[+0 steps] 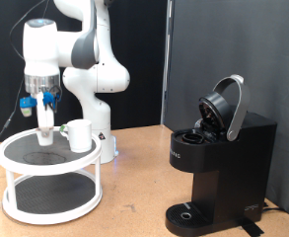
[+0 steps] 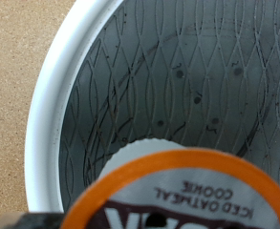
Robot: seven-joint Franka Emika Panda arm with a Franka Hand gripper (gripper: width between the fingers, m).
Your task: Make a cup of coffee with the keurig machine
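Observation:
The white mug (image 1: 80,135) stands on the top tier of a white round stand (image 1: 45,164) at the exterior view's left. My gripper (image 1: 47,130) hangs just left of the mug, low over the top tier, shut on a coffee pod (image 2: 183,191). In the wrist view the pod fills the foreground, with an orange rim and a printed foil lid. The black Keurig machine (image 1: 218,158) stands at the exterior view's right. Its domed lid (image 1: 229,104) is raised open, and nothing stands on its round drip base (image 1: 187,213).
The stand has two tiers with a dark mesh surface (image 2: 178,76) and a white rim (image 2: 52,105). The robot's base (image 1: 100,138) is right behind it. The wooden tabletop (image 1: 134,188) lies between the stand and the machine. Black curtains hang behind.

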